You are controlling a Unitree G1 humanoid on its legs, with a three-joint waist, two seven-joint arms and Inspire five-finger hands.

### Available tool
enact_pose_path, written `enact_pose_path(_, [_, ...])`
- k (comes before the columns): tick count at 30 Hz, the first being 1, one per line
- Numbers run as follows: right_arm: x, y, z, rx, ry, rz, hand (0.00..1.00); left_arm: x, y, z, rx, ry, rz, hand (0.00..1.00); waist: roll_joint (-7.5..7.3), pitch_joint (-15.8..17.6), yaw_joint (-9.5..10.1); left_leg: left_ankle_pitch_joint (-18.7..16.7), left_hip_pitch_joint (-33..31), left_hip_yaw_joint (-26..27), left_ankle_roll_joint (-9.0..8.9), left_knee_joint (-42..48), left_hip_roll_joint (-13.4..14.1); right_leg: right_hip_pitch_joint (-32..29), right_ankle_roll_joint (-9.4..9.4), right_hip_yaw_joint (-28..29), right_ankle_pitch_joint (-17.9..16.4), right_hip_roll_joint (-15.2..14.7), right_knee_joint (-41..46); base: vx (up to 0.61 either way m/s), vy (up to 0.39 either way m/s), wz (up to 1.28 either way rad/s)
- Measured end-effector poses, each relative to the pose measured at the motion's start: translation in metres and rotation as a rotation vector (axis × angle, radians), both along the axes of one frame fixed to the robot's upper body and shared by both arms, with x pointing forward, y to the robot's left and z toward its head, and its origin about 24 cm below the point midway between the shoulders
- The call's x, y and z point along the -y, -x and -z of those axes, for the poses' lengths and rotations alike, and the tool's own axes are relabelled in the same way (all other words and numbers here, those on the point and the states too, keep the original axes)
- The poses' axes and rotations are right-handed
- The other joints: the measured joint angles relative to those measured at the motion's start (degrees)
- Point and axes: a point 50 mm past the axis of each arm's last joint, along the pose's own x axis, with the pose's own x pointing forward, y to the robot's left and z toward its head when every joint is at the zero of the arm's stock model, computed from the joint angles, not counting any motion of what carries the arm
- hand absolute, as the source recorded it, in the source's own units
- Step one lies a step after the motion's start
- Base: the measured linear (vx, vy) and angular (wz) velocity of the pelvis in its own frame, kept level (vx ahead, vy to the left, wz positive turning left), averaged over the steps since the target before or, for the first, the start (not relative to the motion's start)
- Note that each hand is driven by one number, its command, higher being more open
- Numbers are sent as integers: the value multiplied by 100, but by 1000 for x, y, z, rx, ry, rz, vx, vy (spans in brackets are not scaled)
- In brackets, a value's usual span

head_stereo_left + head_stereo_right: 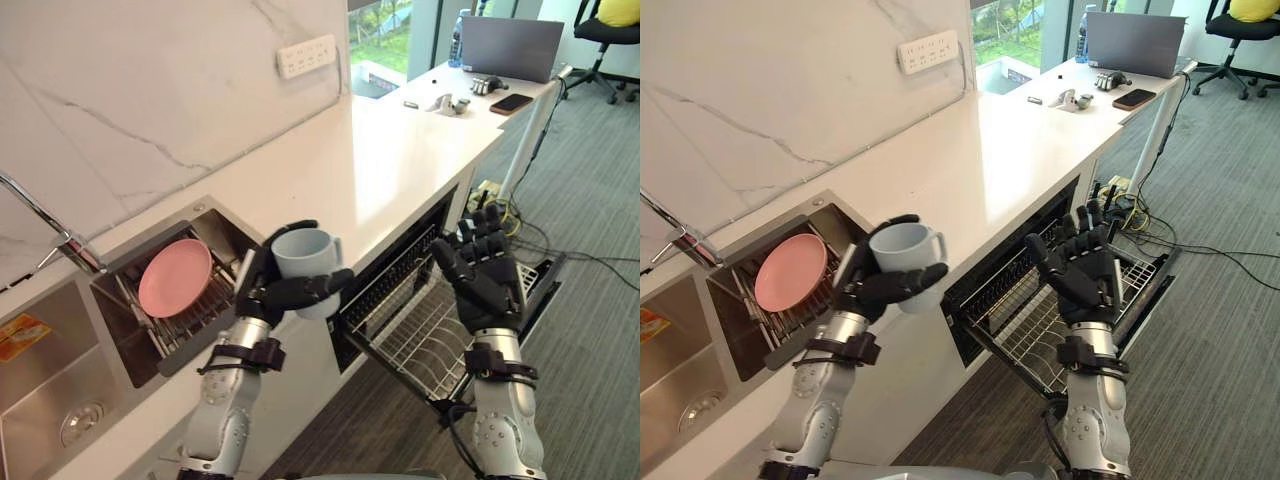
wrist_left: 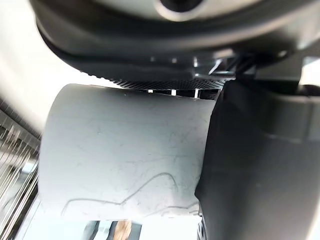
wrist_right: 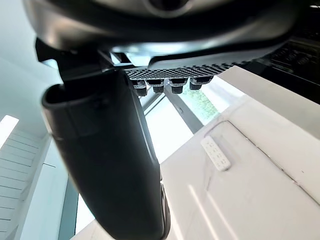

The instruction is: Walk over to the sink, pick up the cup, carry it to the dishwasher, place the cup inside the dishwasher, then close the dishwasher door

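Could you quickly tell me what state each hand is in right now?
Left hand: shut on the pale blue cup.
Right hand: open, holding nothing.

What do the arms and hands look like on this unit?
Both forearms are silver-grey rounded shells with small dark screw holes. A black strapped band rings each wrist. The left hand and right hand are matte black and human-shaped, with segmented fingers and a thumb.
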Motion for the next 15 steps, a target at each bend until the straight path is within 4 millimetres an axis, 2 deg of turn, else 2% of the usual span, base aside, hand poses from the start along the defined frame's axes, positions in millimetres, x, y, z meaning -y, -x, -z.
enact_pose_path(3, [1,1,3,-18,0,-3,100,2,-4,-8,38,10,1,0,-16,24,0,-222,39,-69,63,167,-28,-361,-353,-106,242,-129,874,5,170,11])
enact_pose_path(4, [0,1,3,-15,-2,-9,100,4,-5,-11,51,9,5,0,-37,55,-10,-278,143,-76,86,163,-29,-485,-569,-12,426,-139,1200,3,170,-3])
enact_pose_path(5, [-2,1,3,-7,-21,-22,100,6,-6,-13,67,11,8,0,-76,109,-20,-304,245,-66,119,164,-32,-521,-584,87,566,-146,1353,15,157,-12])
enact_pose_path(6, [-6,0,3,5,-44,-50,100,5,-7,-16,85,6,-5,0,-115,150,-24,-301,323,-13,183,177,21,-531,-528,125,615,-143,1344,19,87,-30])
enact_pose_path(7, [-12,-3,3,22,-62,-95,100,2,-6,-19,96,-1,-29,0,-148,133,-9,-314,310,100,199,217,76,-521,-479,134,581,-14,971,14,24,-36])
enact_pose_path(9, [-19,-7,3,41,-70,-145,100,-4,-8,-25,120,-15,-66,0,-243,108,-5,-355,174,151,159,342,122,-413,-505,132,694,295,84,-19,-32,-26])
enact_pose_path(10, [-21,-9,0,56,-65,-170,100,-7,-9,-27,134,-23,-78,0,-273,114,37,-421,101,201,125,434,131,-313,-449,31,726,325,-232,-22,-68,-32])
enact_pose_path(11, [-23,-12,-3,77,-80,-196,100,-9,-10,-30,147,-26,-87,0,-311,169,138,-474,75,300,84,515,142,-107,-294,8,734,344,-673,-31,-146,-37])
enact_pose_path(12, [-24,-14,-4,85,-96,-220,100,-9,-10,-31,149,-26,-88,0,-343,193,163,-564,32,327,5,626,172,80,-62,-121,719,362,-1021,-33,-145,-25])
enact_pose_path(13, [-24,-15,-5,87,-93,-230,100,-9,-10,-30,147,-23,-89,0,-315,213,159,-596,18,309,-37,690,228,155,18,-164,755,415,-1118,-56,-186,-2])
enact_pose_path(15, [-25,-18,-8,98,-86,-277,100,-1,-10,-30,149,-1,-79,0,-274,228,160,-594,23,264,-138,761,444,219,-148,-240,683,660,-1206,-45,-134,-1])
